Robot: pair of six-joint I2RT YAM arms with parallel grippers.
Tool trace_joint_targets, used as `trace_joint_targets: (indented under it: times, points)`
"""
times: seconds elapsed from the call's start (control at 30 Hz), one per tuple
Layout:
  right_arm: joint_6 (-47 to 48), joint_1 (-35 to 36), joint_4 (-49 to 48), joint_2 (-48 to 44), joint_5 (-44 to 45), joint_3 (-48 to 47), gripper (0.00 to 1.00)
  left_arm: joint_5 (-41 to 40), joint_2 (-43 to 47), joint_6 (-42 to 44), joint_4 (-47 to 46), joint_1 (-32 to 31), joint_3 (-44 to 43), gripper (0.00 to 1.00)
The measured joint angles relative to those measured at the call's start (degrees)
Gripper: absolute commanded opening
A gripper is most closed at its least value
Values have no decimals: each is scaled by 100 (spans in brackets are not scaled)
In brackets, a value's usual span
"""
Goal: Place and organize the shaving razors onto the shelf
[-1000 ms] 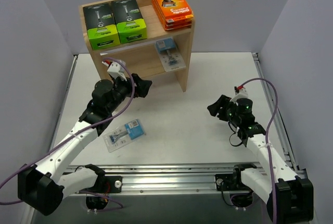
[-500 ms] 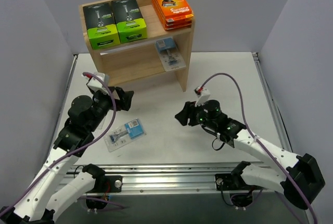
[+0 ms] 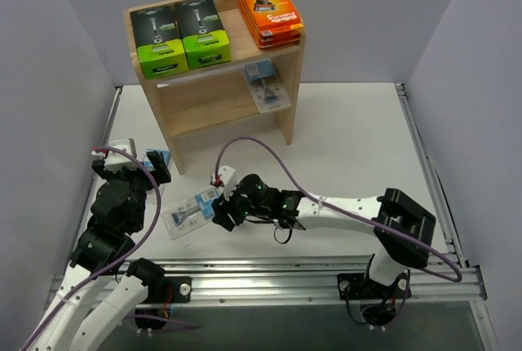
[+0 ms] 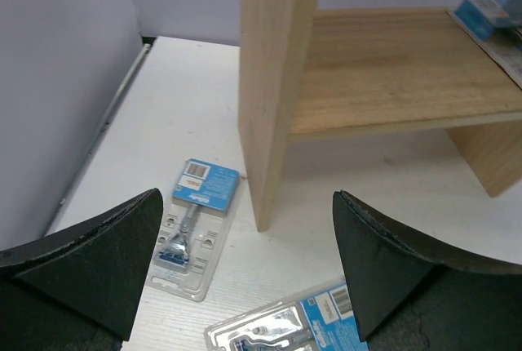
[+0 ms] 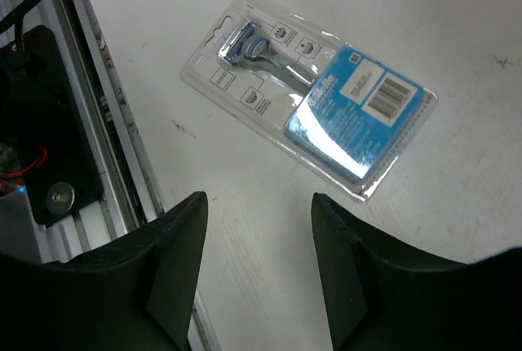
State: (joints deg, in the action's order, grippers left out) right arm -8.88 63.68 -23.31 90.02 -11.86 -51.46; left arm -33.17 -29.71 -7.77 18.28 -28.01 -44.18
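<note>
**Right arm crosses to the table pack; left arm draws back**

The right gripper (image 5: 258, 200) hangs spread and empty just short of the table pack (image 5: 310, 122), with only bare table (image 3: 351, 139) between its fingers. The pack lies flat, razor end toward the near rail (image 3: 277, 272) and blue card away from it. A second ago this gripper was well over on the right. It has since swung to left of centre, and its arm now stretches across the table. The pack has not moved.

The left gripper (image 4: 246, 204) is spread wide and holds nothing. A second ago it reached up to the front of the shelf (image 3: 291, 106). It has pulled back to the near left and now faces the front edge of the shelf's left panel. The side pack (image 4: 192, 224) lies flat on the table just left of that panel, near the left wall (image 3: 49, 82).

The shelf's load is unchanged:
- **Top tier:** green boxes (image 3: 201, 34) side by side on the left, orange boxes (image 3: 269, 10) stacked on the right.
- **Middle tier:** the shelf pack (image 3: 266, 86) at the right end, with bare wood to its left.

The widest open room is the right half of the table, out to the right edge.
</note>
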Motion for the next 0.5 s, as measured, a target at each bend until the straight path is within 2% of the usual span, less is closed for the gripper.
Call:
trace_joint_targets:
  times: [0.27, 0.5]
  points:
    - [787, 90, 131, 1550, -236, -1718, 48, -809, 629, 131, -35, 0, 162, 94]
    - [1252, 164, 372, 2409, -428, -2422, 46, -1019, 874, 186, -52, 0, 249, 94]
